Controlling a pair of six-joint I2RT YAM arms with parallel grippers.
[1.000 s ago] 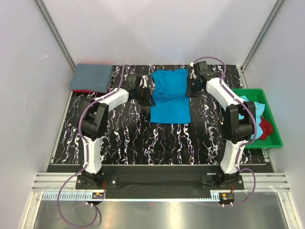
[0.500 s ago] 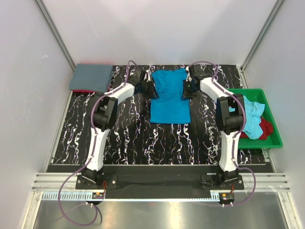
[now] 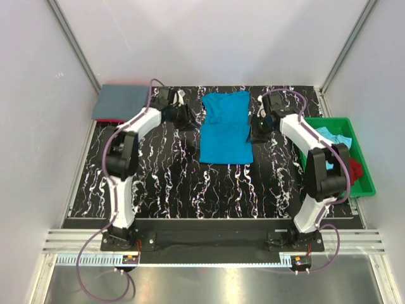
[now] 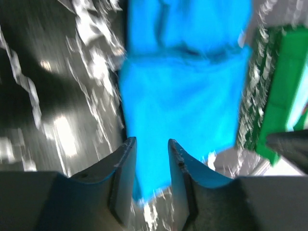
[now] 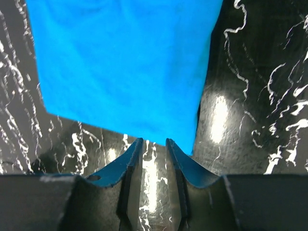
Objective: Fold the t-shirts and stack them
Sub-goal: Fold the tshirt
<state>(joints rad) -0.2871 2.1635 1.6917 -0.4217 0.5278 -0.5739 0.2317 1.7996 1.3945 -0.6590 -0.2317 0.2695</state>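
The table is glossy black with white marble veins, and lamp glare shows on it in the wrist views. On its middle, toward the far side, lies the turquoise shirt, a soft matte cloth spread flat into a long, nearly rectangular shape. Its near hem is straight, a crease runs across its middle, and the far half is a little narrower and ends at the collar.

The left claw is just off the shirt's left edge. Its two dark, curved fingers stand a narrow gap apart with nothing between them. The left wrist view is blurred. The right claw is just off the right edge, above bare table. Its fingers too are set narrowly apart and hold nothing, and the shirt's corner lies just beyond its tips.

At the table's right edge sits a green plastic tray, with a crumpled aqua shirt and a red shirt heaped in it. At the far left corner a grey shirt lies folded into a flat, neat rectangle.
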